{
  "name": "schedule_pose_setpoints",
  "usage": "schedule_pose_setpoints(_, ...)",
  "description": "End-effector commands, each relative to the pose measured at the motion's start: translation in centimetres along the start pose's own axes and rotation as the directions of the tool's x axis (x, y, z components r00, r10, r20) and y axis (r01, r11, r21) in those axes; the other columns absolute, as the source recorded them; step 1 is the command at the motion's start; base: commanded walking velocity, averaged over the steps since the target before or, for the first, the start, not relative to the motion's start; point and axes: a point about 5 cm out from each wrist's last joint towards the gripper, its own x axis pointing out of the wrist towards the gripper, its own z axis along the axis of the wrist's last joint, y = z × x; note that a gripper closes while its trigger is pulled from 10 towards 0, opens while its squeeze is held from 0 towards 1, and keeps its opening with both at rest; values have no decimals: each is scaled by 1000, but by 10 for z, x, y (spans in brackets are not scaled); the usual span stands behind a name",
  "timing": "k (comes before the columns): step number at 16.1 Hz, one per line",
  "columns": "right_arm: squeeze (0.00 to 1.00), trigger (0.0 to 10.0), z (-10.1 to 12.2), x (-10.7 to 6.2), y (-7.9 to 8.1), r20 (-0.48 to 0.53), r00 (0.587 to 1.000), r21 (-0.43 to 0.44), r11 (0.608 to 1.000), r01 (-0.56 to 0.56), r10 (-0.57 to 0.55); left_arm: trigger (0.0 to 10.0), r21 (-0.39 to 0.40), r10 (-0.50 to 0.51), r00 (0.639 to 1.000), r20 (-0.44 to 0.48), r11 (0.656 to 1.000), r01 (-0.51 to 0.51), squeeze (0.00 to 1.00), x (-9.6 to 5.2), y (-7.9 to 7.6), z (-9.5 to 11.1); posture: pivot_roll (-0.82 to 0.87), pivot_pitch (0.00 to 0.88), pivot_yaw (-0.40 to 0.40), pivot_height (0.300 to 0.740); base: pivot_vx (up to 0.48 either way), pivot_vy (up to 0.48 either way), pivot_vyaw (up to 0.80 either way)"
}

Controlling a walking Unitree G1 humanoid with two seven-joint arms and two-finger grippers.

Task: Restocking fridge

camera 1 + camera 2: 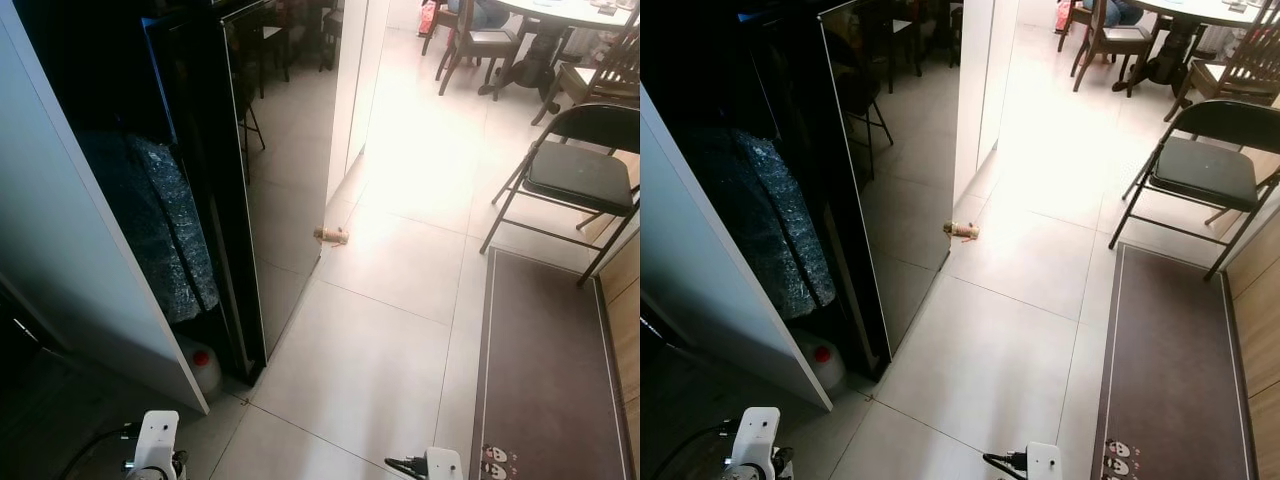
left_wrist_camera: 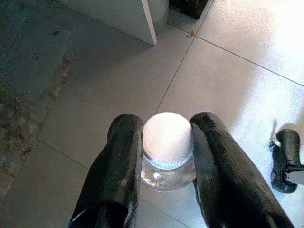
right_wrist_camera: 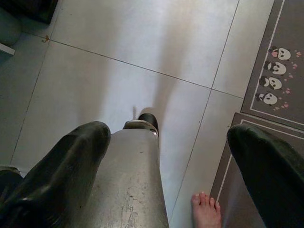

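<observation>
One white-lidded glass jar [image 2: 167, 151] sits pinched in left hand [image 2: 164, 142]; right hand [image 3: 171, 161] spread.

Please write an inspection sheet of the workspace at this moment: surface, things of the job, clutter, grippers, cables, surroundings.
Surface: pale tiled floor.
Job's things: jar with white lid; black fridge, door side-on.
Clutter: small brown object on floor by fridge; red-capped jug beside it.
Grippers: left gripper shut on the jar; right gripper open, holding nothing.
Cables: black cable at the right arm.
Surroundings: folding chair, panda mat, dining table, a person's bare toes.
</observation>
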Motion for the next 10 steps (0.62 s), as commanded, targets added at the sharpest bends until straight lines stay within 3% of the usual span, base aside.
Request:
schedule_pose_setpoints(1, 0, 10000, 2, 0, -1, 10, 1000, 18, 1000, 5, -5, 10000, -1, 5, 1000, -17, 1000, -5, 0, -1, 1, -7, -72, 19, -40, 740, 0, 0, 0)
schedule_pose_setpoints(4, 0, 10000, 0, 0, -2, -6, 1000, 5, 1000, 4, -4, 10000, -11, 8, 1000, -21, 1000, -8, 0, -2, 2, -9, -67, 30, -48, 740, 0, 0, 0)
schedule_pose_setpoints(10, 0, 10000, 0, 0, -1, -9, 1000, -6, 1000, -2, 2, 10000, -1, 6, 999, -32, 1000, -6, 0, -2, 1, -11, -68, 35, -52, 740, 0, 0, -774)
